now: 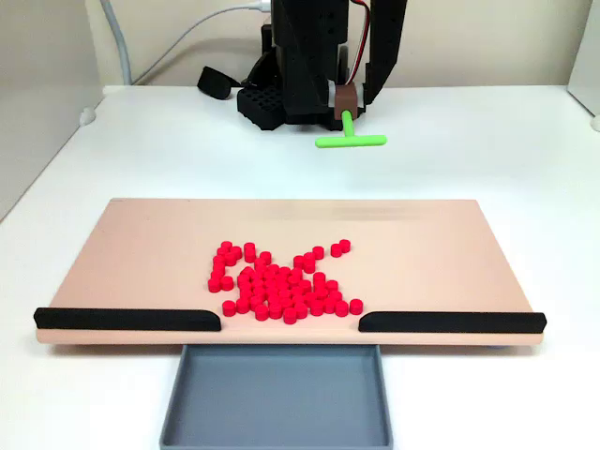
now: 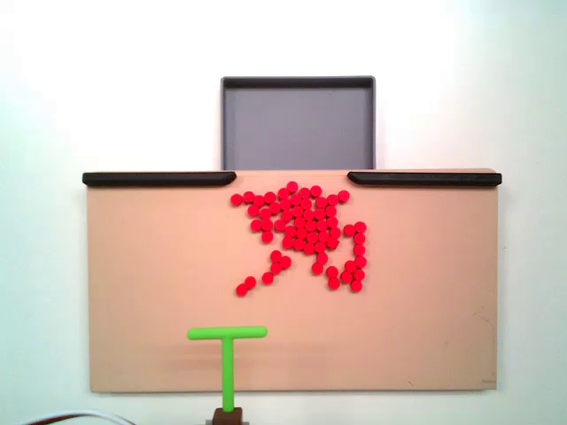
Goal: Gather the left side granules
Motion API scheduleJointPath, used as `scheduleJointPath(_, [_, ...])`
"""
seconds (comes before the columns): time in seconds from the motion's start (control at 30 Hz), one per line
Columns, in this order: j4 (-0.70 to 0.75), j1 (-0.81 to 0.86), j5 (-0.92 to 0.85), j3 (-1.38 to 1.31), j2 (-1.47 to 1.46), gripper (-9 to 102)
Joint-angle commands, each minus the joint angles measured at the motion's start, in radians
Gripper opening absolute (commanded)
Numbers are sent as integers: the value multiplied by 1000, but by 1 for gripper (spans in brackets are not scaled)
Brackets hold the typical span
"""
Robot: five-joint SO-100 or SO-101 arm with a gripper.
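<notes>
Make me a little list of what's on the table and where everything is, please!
board: tan board flat on the white table
granules: red granules clustered mid-board, near the gap between the rails
stragglers: a short diagonal line of granules trailing from the cluster in the overhead fixed view
rails: two black rails along the board's tray edge
tray: grey tray beyond the gap, no granules inside
pusher: green T-shaped pusher held over the board's far side from the tray
gripper: jaws shut on the pusher's brown base

Arm folded at the far side
The pincer points down and forward, closed on a green T-shaped tool.
</notes>
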Motion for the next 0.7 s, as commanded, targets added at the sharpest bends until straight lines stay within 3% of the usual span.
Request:
scheduleJointPath(0.0, [-5, 118, -114, -23, -52, 0])
scheduleJointPath(0.67, [-5, 117, -112, -9, -40, 0])
